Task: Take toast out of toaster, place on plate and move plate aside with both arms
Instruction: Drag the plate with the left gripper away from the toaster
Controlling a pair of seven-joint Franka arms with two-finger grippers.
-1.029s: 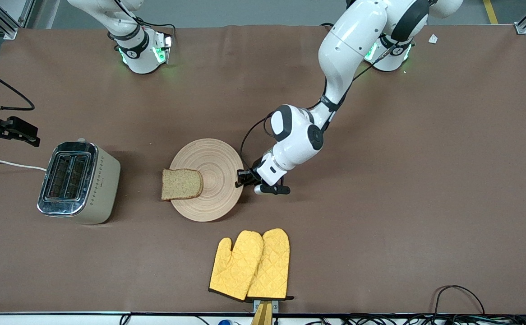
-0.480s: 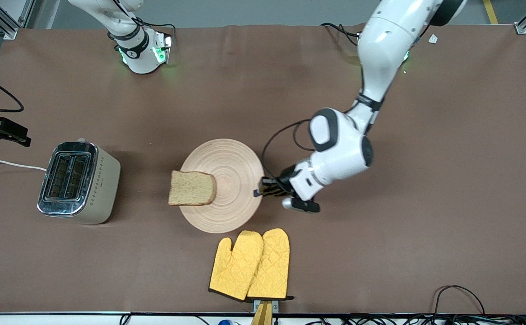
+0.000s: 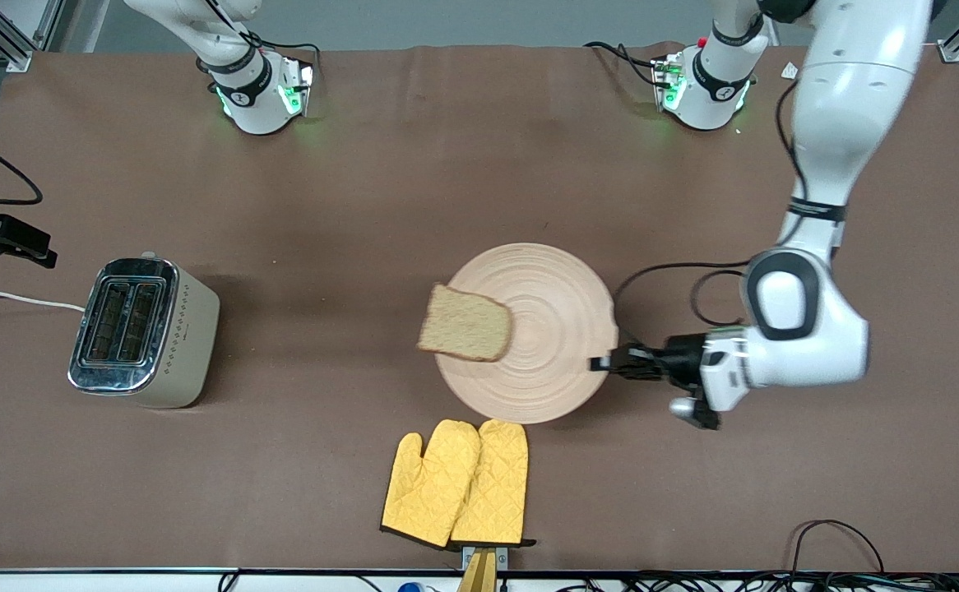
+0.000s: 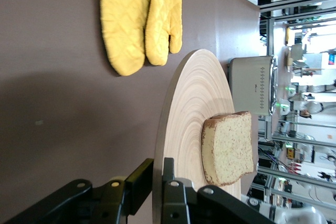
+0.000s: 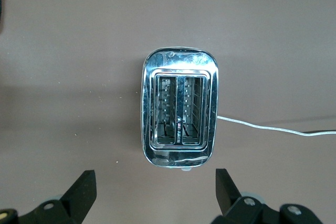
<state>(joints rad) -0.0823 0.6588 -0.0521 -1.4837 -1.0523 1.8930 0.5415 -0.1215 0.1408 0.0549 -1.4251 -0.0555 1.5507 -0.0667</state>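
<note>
The round wooden plate (image 3: 558, 325) is held level above the table, over the spot just farther from the front camera than the mitts. The toast (image 3: 465, 333) lies flat on it and overhangs the rim toward the right arm's end. My left gripper (image 3: 603, 363) is shut on the plate's rim at the left arm's end. In the left wrist view its jaws (image 4: 156, 182) pinch the rim of the plate (image 4: 194, 103), with the toast (image 4: 228, 148) on top. My right gripper (image 5: 155, 190) is open and empty, waiting high over the toaster (image 5: 178, 111).
The toaster (image 3: 144, 331) stands at the right arm's end, slots empty, its white cord trailing off the table. A pair of yellow oven mitts (image 3: 459, 481) lies near the front edge. The right gripper shows at the front view's edge (image 3: 6, 238).
My left gripper has lifted the plate with the toast and carried it toward the left arm's end of the table. The toast has stayed on the plate. The right arm has barely moved.
</note>
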